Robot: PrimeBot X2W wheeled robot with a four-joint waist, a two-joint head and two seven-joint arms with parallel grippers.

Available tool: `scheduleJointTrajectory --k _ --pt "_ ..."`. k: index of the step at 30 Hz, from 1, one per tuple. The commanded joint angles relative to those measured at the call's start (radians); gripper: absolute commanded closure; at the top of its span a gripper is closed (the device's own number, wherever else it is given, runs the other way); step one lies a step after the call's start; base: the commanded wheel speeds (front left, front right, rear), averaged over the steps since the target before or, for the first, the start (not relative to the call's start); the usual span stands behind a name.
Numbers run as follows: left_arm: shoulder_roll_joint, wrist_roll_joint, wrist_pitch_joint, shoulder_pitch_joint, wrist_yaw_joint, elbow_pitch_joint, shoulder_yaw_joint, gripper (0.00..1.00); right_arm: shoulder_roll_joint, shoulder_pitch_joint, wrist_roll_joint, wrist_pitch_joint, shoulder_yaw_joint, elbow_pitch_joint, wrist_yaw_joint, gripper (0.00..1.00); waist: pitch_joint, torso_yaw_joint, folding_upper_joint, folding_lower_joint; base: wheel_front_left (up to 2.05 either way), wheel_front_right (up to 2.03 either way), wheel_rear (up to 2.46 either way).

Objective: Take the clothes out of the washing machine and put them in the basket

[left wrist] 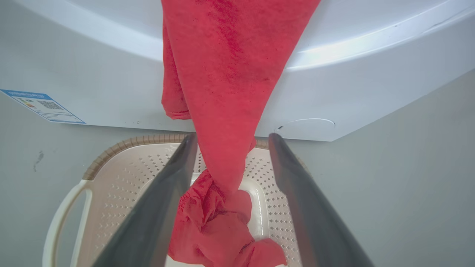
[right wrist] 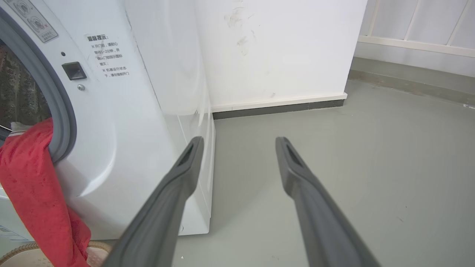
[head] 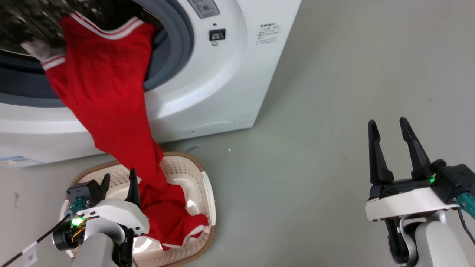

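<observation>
Looking down from my head, I see the red garment (head: 107,92) draped out of the washing machine (head: 222,85). Its top end, edged with white stripes, lies over the grey rubber ring (head: 183,33) at the mouth of the steel drum (head: 22,22). The rest hangs down the white front into the basket (head: 187,172), where its lower end is bunched in a heap. The basket stands on the grey floor (head: 315,148) just in front of the machine. My left pincer (head: 119,174) is over the basket's near left part, fingers spread, one finger right beside the fabric. My right pincer (head: 387,124) hangs well off to the right above bare floor, fingers spread and holding nothing.

Along my left wrist, the garment drops as a narrowing strip between my two fingers, which stand apart on either side of it. Whether the left finger touches the cloth I cannot tell. Below them the cloth lies crumpled on the basket's smooth bottom. A blue-edged sticker (left wrist: 42,105) sits on the machine's lower front.

Along my right wrist, my fingers are apart with floor between them. The machine is at the left, the garment spilling over the ring and down towards the basket's brown rim. A dark latch slot (right wrist: 74,70) sits beside the ring. Behind the machine is a white wall (right wrist: 282,48) with dark skirting (right wrist: 278,105).
</observation>
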Motion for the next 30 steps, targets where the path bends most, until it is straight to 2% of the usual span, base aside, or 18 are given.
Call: scheduleJointTrajectory --k 1,7,13,20,30 --pt "-0.010 0.018 -0.003 0.021 0.004 -0.038 0.012 0.00 0.000 0.014 -0.005 -0.002 -0.004 0.004 0.000 0.00 -0.041 0.024 0.0000 0.0001 0.00 0.00 0.00" --pt "-0.042 0.084 -0.003 0.082 -0.002 -0.212 0.080 0.00 0.000 0.042 -0.010 -0.002 -0.010 0.013 0.000 0.00 -0.088 0.038 0.0000 0.0001 0.00 0.00 0.00" --pt "-0.030 0.141 -0.003 0.054 -0.024 -0.291 0.116 0.00 0.000 0.053 0.002 -0.002 -0.012 0.012 0.000 0.00 -0.108 0.035 0.0000 0.0001 0.00 0.00 0.00" --pt "0.058 0.185 0.020 -0.083 -0.055 -0.177 0.070 0.00 0.001 0.043 0.032 -0.002 0.001 0.015 0.000 0.00 -0.077 0.002 0.0000 0.0001 0.00 0.00 0.00" --pt "0.207 0.153 0.308 -0.272 -0.072 0.044 -0.010 0.00 0.000 0.018 0.099 -0.002 0.021 0.018 0.000 0.00 0.002 -0.075 0.0000 0.0001 0.00 0.00 0.00"
